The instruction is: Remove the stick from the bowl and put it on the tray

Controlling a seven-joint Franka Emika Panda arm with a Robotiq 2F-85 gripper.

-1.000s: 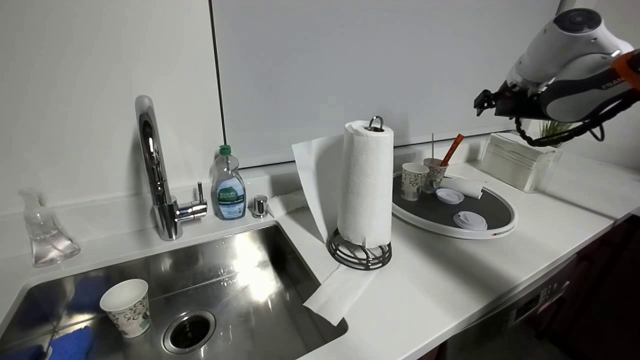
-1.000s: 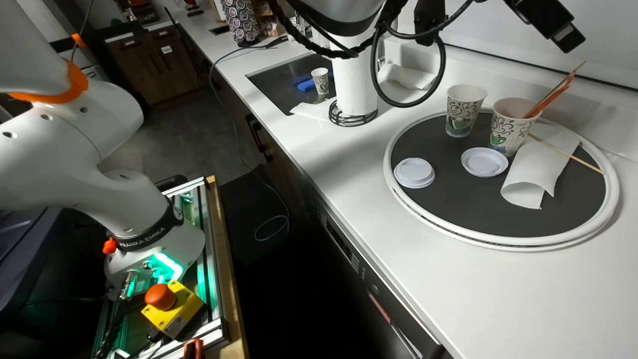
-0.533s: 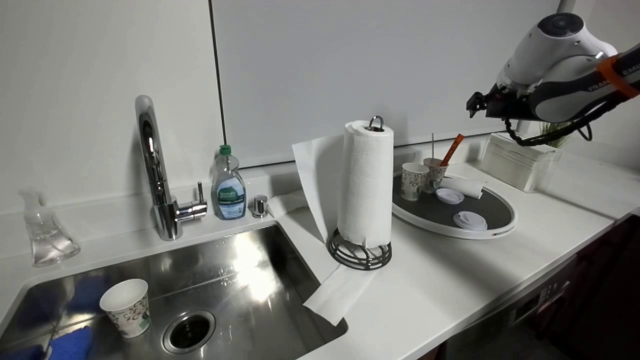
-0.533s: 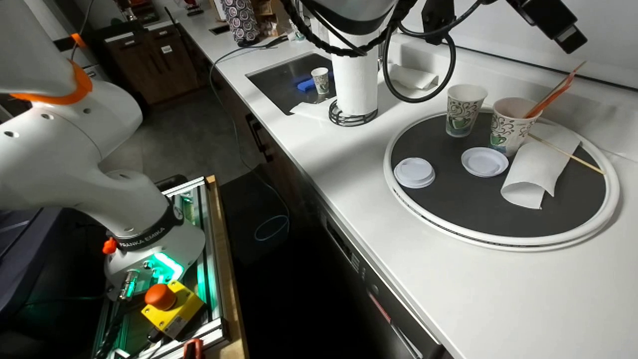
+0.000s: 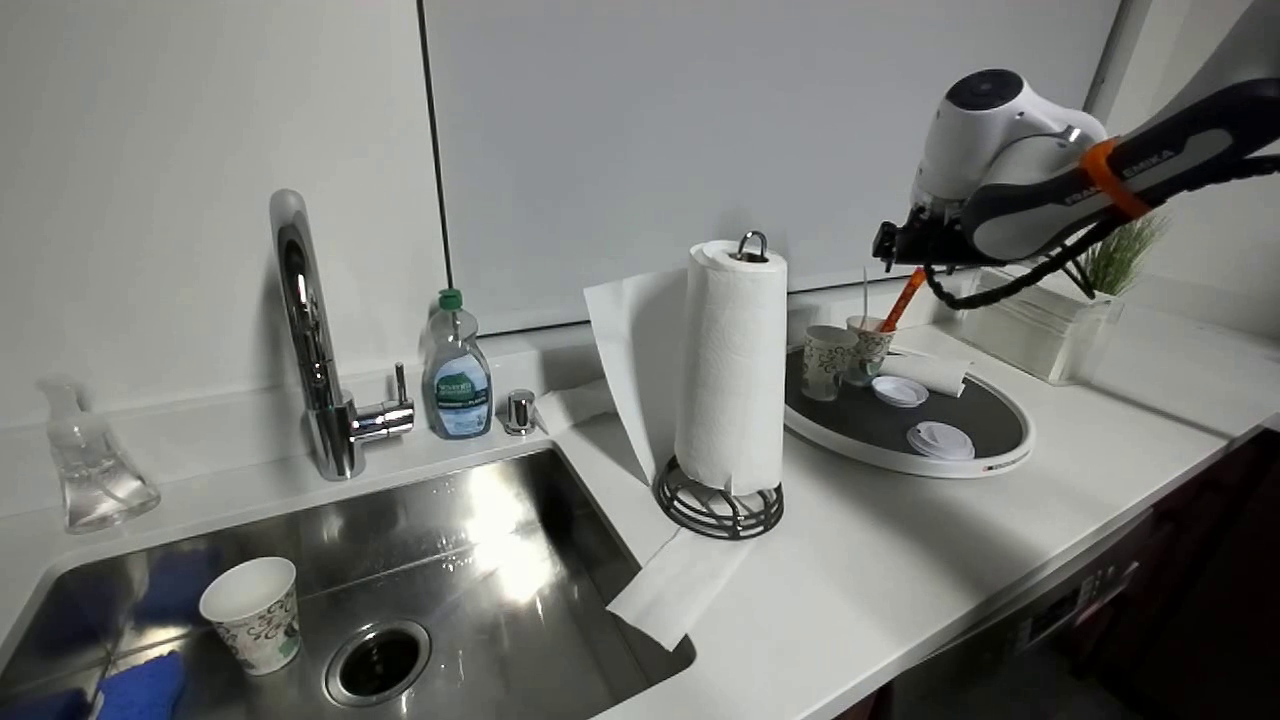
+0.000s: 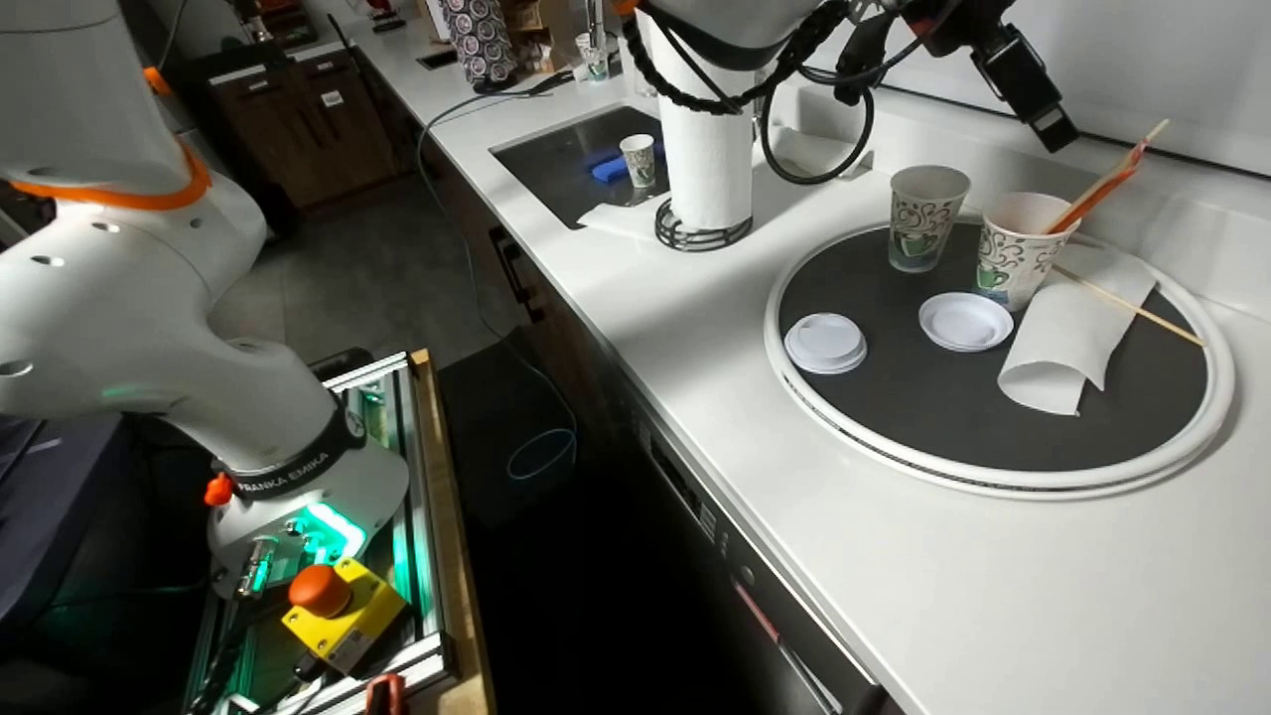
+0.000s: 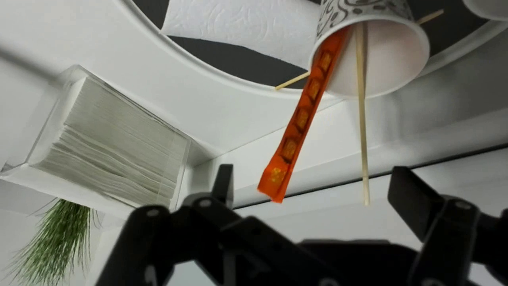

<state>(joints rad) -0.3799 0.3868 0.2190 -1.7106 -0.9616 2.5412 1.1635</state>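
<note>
The stick is a flat orange-red strip standing tilted in a patterned paper cup; it shows in both exterior views (image 5: pixel 908 297) (image 6: pixel 1095 202) and in the wrist view (image 7: pixel 302 116). That cup (image 5: pixel 868 352) (image 6: pixel 1006 260) stands on the round tray (image 6: pixel 1053 483) (image 5: pixel 1005 463), which has a white rim and dark grey floor. No dark bowl shows. My gripper (image 7: pixel 312 180) (image 5: pixel 885 246) is open and empty, above the cup. In the wrist view the stick's free end shows between the fingers, nearer the left one; contact is not seen.
A thin wooden stirrer (image 7: pixel 362 119) stands in the same cup. Another cup (image 6: pixel 923 220), white lids (image 6: pixel 825 344) and a paper towel piece (image 6: pixel 1067 328) lie on the tray. A paper-towel roll (image 5: pixel 733 370), sink (image 5: pixel 480 590) and napkin box (image 5: pixel 1035 325) are nearby.
In an exterior view my gripper has moved left and slightly down, closer above the cup with the stick. The stick, cups and tray have not moved.
</note>
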